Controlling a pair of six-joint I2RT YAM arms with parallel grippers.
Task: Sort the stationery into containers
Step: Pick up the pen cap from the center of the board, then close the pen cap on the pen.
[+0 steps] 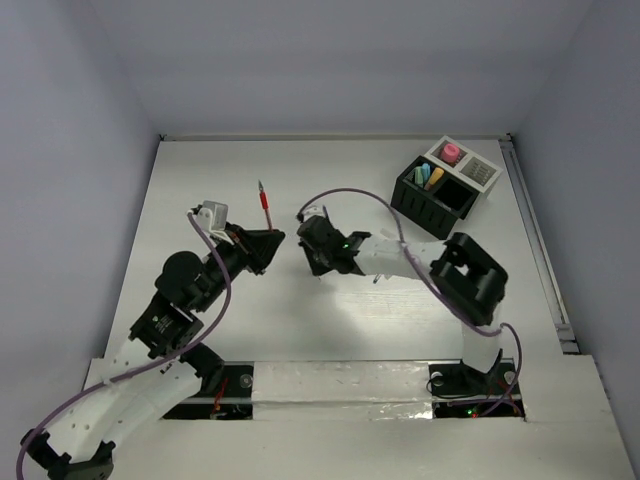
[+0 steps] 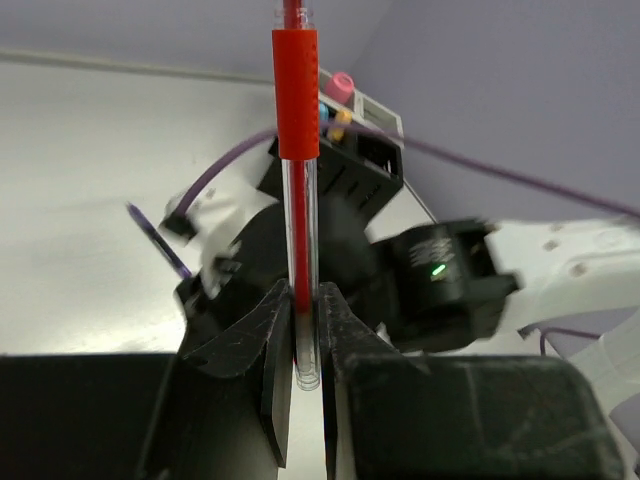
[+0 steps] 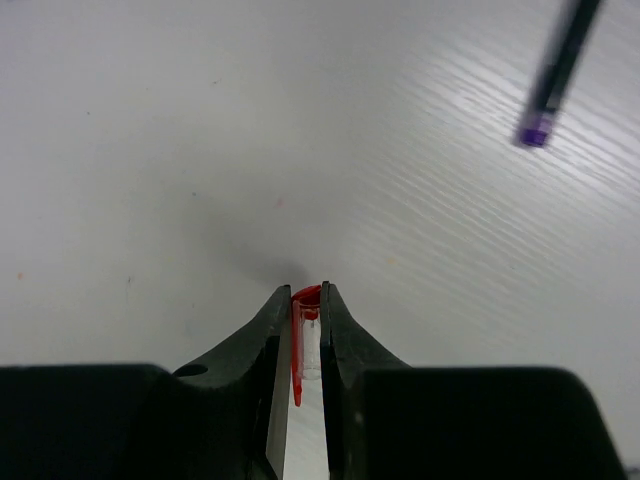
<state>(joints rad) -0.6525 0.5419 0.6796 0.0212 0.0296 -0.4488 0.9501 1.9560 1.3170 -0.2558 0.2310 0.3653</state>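
Observation:
My left gripper (image 2: 303,292) is shut on the clear lower end of a red pen (image 2: 297,100), which sticks straight out past the fingertips. From above, the red pen (image 1: 264,203) points away from the left gripper (image 1: 272,240) toward the far side. Facing it, my right gripper (image 1: 305,245) is shut on a small clear pen cap with a red clip (image 3: 305,340), seen between the jaws of the right gripper (image 3: 307,295). A dark blue pen (image 3: 555,75) lies on the table beyond it. The containers (image 1: 432,205) stand at the far right.
The black organizer holds teal and orange markers (image 1: 428,177), and a pink-capped bottle (image 1: 452,152) stands in its white section (image 1: 480,175). A purple cable (image 1: 350,195) arcs over the right arm. White walls enclose the table.

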